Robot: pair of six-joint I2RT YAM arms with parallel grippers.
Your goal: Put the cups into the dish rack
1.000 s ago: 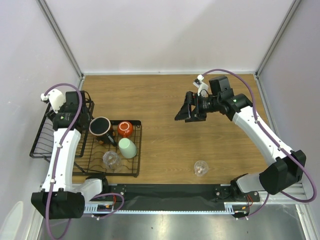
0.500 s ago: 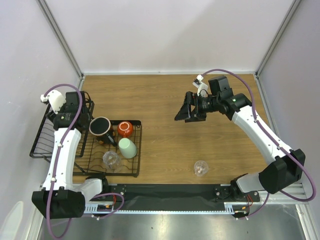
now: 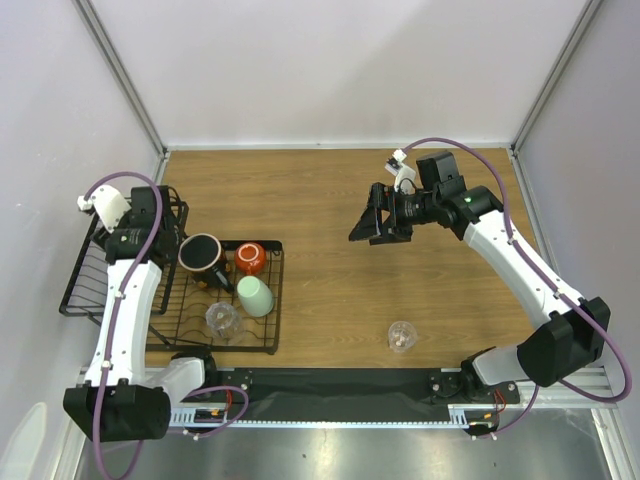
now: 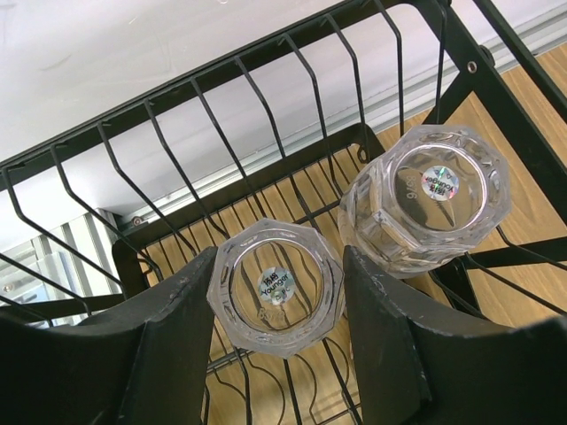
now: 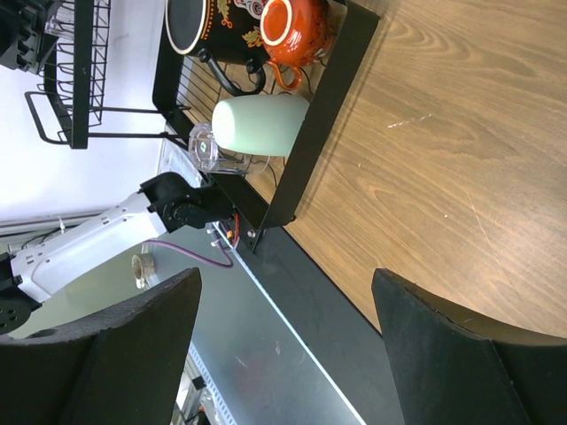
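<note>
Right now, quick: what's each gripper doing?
Left gripper: closed on a clear tumbler in the dish rack.
Right gripper: open, holding nothing.

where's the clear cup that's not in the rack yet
Top external view: the clear tumbler stands alone on the table near its front edge, right of centre, well apart from the dish rack at the left.

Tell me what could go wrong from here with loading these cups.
1. The left hand grips a clear glass right beside a second glass; letting go or pulling out could knock them together.
2. The last glass stands near the table's front edge; the open right hand could tip it or push it off when grabbing.
</note>
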